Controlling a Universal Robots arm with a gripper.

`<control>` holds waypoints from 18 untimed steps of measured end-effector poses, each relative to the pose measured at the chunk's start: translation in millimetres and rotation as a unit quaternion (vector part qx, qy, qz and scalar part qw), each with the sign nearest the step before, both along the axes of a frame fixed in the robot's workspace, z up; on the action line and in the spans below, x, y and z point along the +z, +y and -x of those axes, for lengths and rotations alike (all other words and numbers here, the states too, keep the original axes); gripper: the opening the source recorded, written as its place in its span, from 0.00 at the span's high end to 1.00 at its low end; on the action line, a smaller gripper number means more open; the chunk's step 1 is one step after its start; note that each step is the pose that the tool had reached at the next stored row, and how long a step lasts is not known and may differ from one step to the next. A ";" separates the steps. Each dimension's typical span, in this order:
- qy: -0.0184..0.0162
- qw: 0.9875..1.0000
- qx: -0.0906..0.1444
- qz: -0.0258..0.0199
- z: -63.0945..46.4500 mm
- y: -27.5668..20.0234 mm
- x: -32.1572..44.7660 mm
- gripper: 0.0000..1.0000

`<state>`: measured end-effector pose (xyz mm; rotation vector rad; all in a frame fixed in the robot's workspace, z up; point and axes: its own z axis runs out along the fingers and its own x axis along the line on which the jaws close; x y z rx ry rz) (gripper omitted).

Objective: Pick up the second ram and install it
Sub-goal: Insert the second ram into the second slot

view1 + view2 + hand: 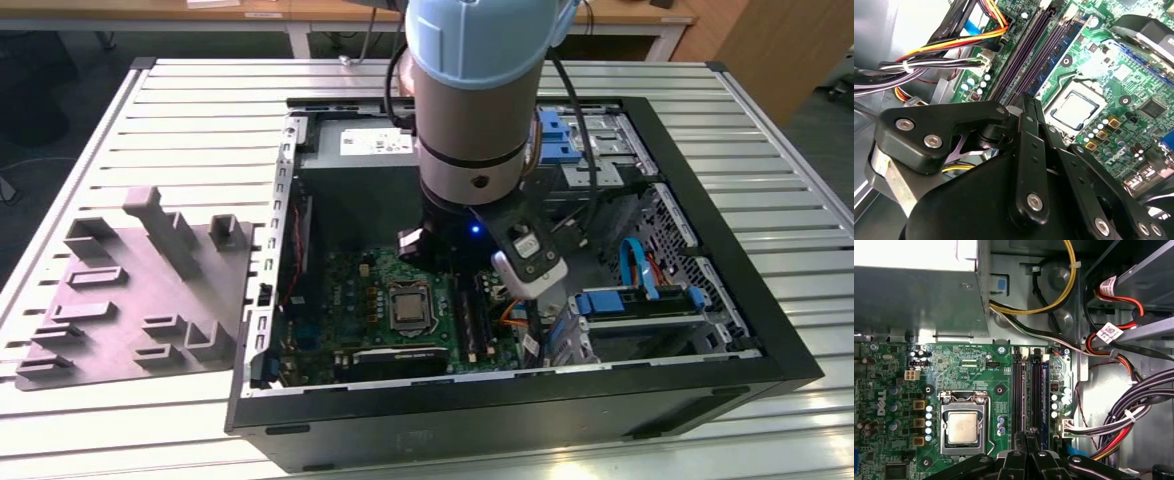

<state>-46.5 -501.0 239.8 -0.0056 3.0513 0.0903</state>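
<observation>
Inside the open computer case (781,340), the arm's wrist (474,190) hangs over the green motherboard (367,290). A dark blue-green ram stick (1044,390) (1056,52) stands on edge in the bank of long black slots (1018,395) beside the processor socket. My gripper (1026,102) (1030,432) is shut, black fingers pressed together. Its tips are right over the far half of the middle slots, next to that stick. I see nothing held between the fingers. Whether the tips touch a stick I cannot tell.
Bundled cables (1114,425) run close beside the slots. A metal power supply box (919,290) sits behind the board, and the bare processor (963,427) sits by the slots. Blue drive bays (641,300) fill the case's right side. A grey moulded fixture (134,290) lies on the slatted table.
</observation>
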 end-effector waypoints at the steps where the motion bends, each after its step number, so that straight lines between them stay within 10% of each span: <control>1: 0.000 1.000 0.001 0.000 0.0 0.0 -1.3 0.89; 18: 0.000 1.000 0.003 -0.006 -2.9 7.3 -9.2 0.89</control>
